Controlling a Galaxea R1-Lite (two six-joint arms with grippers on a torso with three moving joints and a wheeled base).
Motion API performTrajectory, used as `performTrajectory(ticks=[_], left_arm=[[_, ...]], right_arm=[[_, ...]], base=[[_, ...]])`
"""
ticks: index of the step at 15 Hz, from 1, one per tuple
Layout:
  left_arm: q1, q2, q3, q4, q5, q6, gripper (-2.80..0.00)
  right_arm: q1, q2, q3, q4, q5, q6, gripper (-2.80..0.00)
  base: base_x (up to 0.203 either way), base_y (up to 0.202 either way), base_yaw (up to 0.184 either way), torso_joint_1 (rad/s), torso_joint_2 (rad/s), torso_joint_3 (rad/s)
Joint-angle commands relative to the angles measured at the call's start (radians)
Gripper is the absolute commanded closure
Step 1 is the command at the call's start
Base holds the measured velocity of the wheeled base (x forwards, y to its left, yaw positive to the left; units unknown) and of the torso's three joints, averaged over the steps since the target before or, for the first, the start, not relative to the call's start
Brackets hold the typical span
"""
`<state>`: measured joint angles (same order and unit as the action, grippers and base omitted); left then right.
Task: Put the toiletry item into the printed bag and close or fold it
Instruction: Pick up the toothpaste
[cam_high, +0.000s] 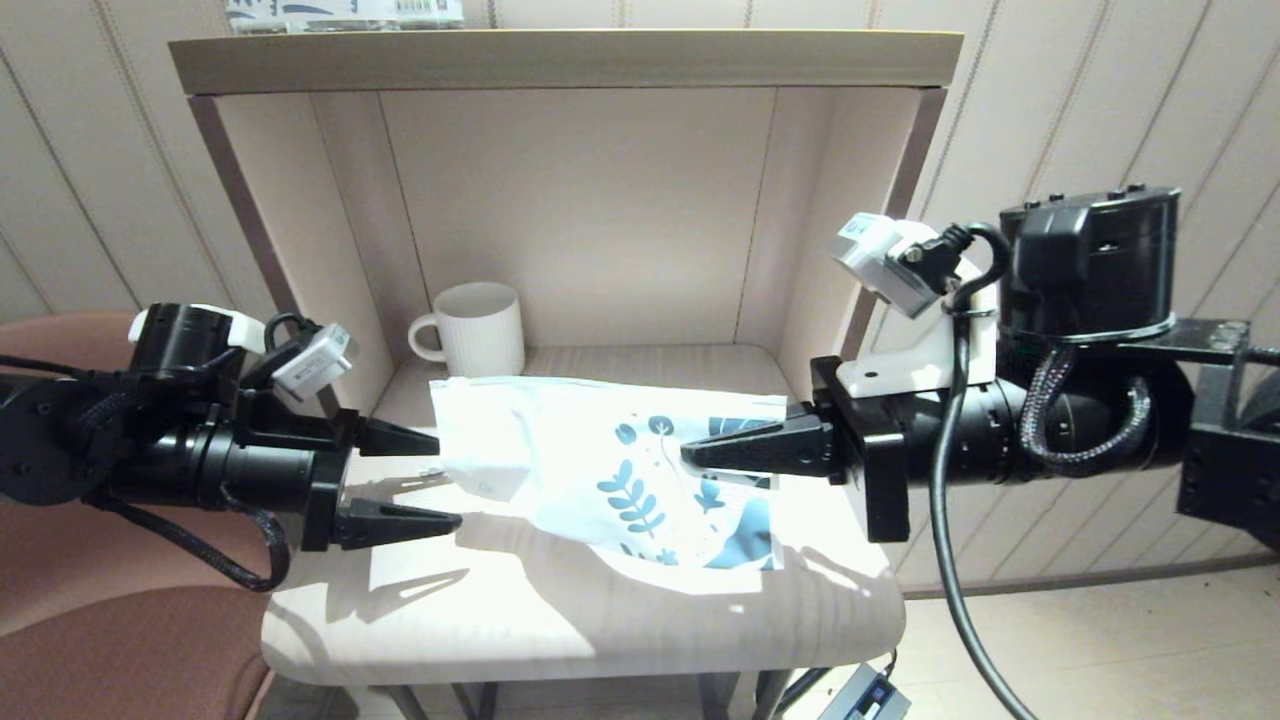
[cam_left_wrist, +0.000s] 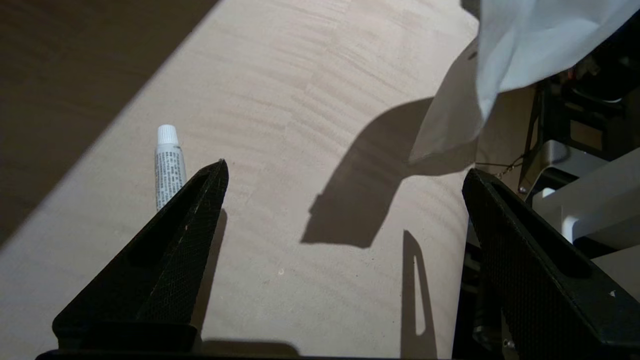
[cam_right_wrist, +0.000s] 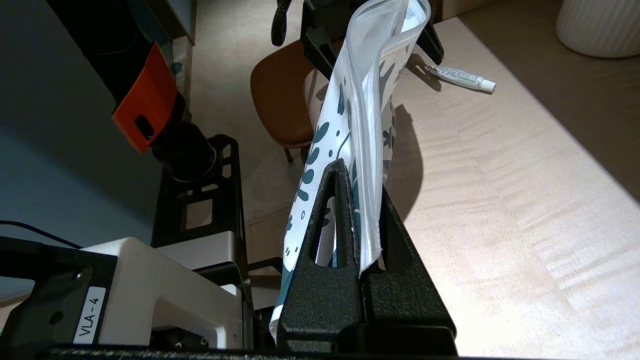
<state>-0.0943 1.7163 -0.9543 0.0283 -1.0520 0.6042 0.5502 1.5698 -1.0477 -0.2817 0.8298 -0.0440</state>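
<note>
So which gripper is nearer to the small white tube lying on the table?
Left. The left gripper hangs open right beside the toiletry item, one finger partly covering it. The right gripper is further off, shut on the printed bag, lifted off the table.

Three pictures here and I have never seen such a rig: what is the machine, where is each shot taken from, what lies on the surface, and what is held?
It is a robot with two black arms, each ending in a two-fingered gripper. The wide picture comes from a camera on its head; the other two come from cameras on each wrist, behind the fingers.

The right gripper is shut on the printed bag, a white pouch with blue leaf print, lifted above the pale wooden table. The left gripper is open and empty, beside the bag's other end.

On the table lie a small white tube with a cap, the toiletry item, not yet bagged, and a white ribbed mug at the back.
</note>
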Motion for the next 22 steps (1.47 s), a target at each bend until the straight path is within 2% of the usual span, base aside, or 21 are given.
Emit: performTrajectory(ticks=[1, 4, 5, 7, 8, 12, 13, 14, 22], left_arm=[[0.0, 0.017, -0.001, -0.001, -0.005, 0.003, -2.8], [0.001, 0.063, -0.009, -0.024, 0.0, 0.002, -2.8], [0.001, 0.086, -0.003, -0.075, 0.022, 0.0, -2.8], [0.0, 0.138, 0.006, -0.179, 0.109, -0.012, -2.8], [-0.001, 0.149, 0.013, -0.203, 0.122, -0.019, -2.8], [0.0, 0.143, 0.02, -0.208, 0.127, -0.01, -2.8], [0.0, 0.137, 0.026, -0.208, 0.126, -0.007, -0.9], [-0.001, 0.133, 0.031, -0.208, 0.124, -0.007, 0.0], [-0.005, 0.042, 0.067, -0.202, 0.123, -0.009, 0.0]], right_arm=[[-0.003, -0.004, 0.0, -0.002, 0.005, 0.0, 0.0], [-0.016, -0.016, -0.002, -0.001, 0.005, 0.0, 0.0], [-0.02, -0.017, -0.002, 0.0, 0.005, 0.0, 0.0], [-0.024, -0.017, -0.002, 0.001, 0.005, 0.0, 0.0], [-0.027, -0.017, -0.003, 0.001, 0.005, 0.0, 0.0], [-0.035, -0.016, -0.006, -0.002, 0.011, 0.0, 0.0], [-0.036, -0.016, -0.005, -0.002, 0.011, 0.0, 0.0], [-0.036, -0.019, -0.003, -0.002, 0.011, 0.0, 0.0], [-0.035, -0.028, 0.014, -0.002, 0.011, 0.0, 0.0]], base=[[0.0, 0.0, 0.0, 0.0, 0.0, 0.0], [0.0, 0.0, 0.0, 0.0, 0.0, 0.0], [0.0, 0.0, 0.0, 0.0, 0.0, 0.0], [0.0, 0.0, 0.0, 0.0, 0.0, 0.0], [0.0, 0.0, 0.0, 0.0, 0.0, 0.0], [0.0, 0.0, 0.0, 0.0, 0.0, 0.0], [0.0, 0.0, 0.0, 0.0, 0.0, 0.0], [0.0, 0.0, 0.0, 0.0, 0.0, 0.0], [0.0, 0.0, 0.0, 0.0, 0.0, 0.0]])
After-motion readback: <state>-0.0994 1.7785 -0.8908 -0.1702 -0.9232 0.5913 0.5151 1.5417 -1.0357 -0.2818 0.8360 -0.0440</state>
